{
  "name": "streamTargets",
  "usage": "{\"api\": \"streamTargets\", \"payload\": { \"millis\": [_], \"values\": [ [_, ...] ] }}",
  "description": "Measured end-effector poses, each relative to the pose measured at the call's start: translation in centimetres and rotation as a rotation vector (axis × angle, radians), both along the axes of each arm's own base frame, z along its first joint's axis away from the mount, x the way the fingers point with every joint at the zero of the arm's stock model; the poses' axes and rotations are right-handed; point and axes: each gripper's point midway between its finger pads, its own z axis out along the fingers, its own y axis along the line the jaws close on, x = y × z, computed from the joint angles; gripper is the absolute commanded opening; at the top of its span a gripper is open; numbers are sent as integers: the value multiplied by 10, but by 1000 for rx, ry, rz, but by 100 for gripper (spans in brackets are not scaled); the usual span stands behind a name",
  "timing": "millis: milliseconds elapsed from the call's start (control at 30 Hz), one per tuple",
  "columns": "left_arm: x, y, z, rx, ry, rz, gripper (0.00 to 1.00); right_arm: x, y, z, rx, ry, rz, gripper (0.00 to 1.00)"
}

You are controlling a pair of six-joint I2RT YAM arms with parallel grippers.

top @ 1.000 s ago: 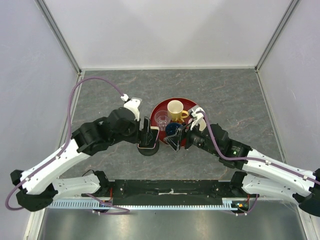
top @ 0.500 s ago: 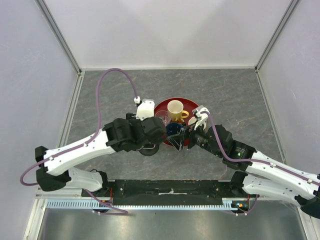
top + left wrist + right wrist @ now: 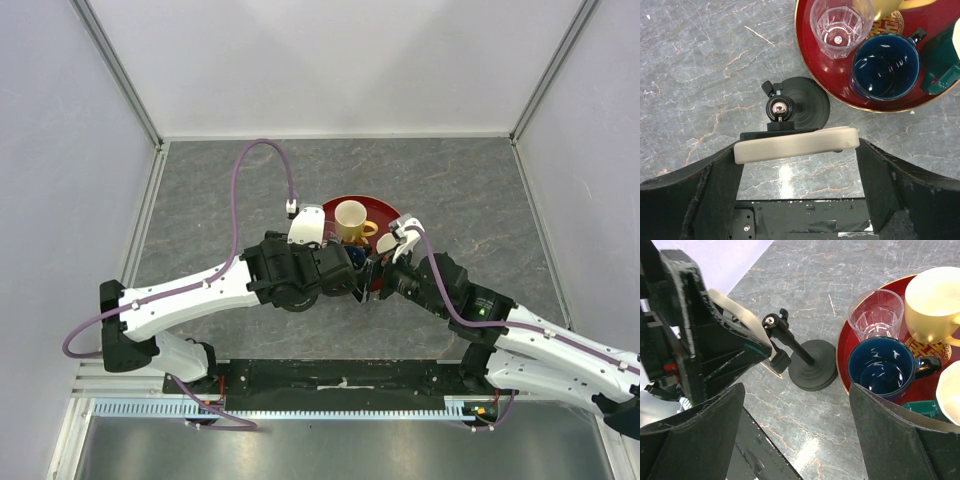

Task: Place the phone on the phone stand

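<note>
In the left wrist view the phone (image 3: 795, 144) shows edge-on as a pale bar lying against the cradle of the black phone stand (image 3: 807, 102), next to the red tray. My left gripper (image 3: 797, 150) spans the phone, its fingers touching both ends. In the top view the left gripper (image 3: 310, 280) covers the phone, and only the stand's base (image 3: 295, 303) shows. The right wrist view shows the phone's pale rim (image 3: 732, 307) inside the left fingers, above the stand (image 3: 812, 371). My right gripper (image 3: 800, 440) is open and empty, high over the table just right of the stand (image 3: 365, 275).
The red tray (image 3: 378, 212) sits right behind the stand and holds a yellow mug (image 3: 350, 217), a clear glass (image 3: 840, 22), a dark blue cup (image 3: 885, 67) and a green object (image 3: 940, 70). Both wrists crowd the tray's near edge.
My left arm has swung right and forward, its wrist now over the stand and hiding the phone from above. The right gripper has shifted slightly away from the stand.
</note>
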Motion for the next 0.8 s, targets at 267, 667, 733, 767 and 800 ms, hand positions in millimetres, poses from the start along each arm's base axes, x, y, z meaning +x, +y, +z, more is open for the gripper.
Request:
{"api": "streamTargets", "payload": {
  "millis": [267,667,733,767,800],
  "values": [
    [5,3,-2,27,-29,28,88,-2,-6,-1,8,-5,-10,93],
    [9,7,-12,46,-43,45,78,0,-4,-8,-12,7,-10,95],
    [10,7,-12,40,-46,48,66,0,-4,-8,-12,6,-10,95],
    [10,8,-12,35,-47,48,56,0,-4,-8,-13,6,-10,95],
    [11,8,-12,29,-51,49,52,0,-4,-8,-13,5,-10,95]
  ]
}}
